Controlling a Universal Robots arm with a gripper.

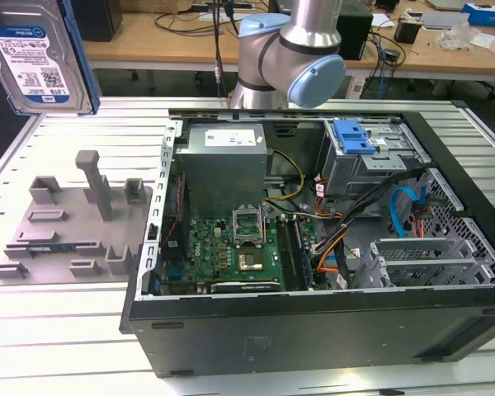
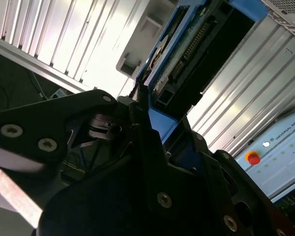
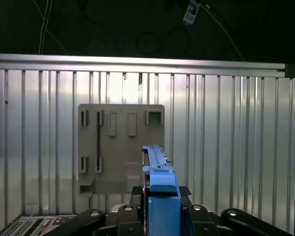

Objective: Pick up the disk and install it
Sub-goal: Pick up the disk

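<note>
The disk (image 1: 40, 56), a silver-grey drive with a white-and-blue label in a blue bracket, hangs high in the air at the exterior view's upper left, above the slatted table. Both wrist views show my gripper (image 3: 160, 199) shut on the disk (image 3: 156, 164), its black fingers (image 2: 137, 147) clamping the blue bracket from both sides. In the second wrist view the disk (image 2: 187, 54) shows its connector edge and dark underside. The open computer case (image 1: 313, 330) lies to the exterior view's right of the disk, with a drive bay (image 1: 367, 161) at its far side.
A flat grey tray (image 1: 74, 223) with upright posts lies on the table beside the case, and sits below the disk in the first wrist view (image 3: 120, 147). A blue ribbed latch (image 1: 353, 136) sits on the drive bay. The arm's base (image 1: 293, 49) stands behind the case. Cables cross the case interior.
</note>
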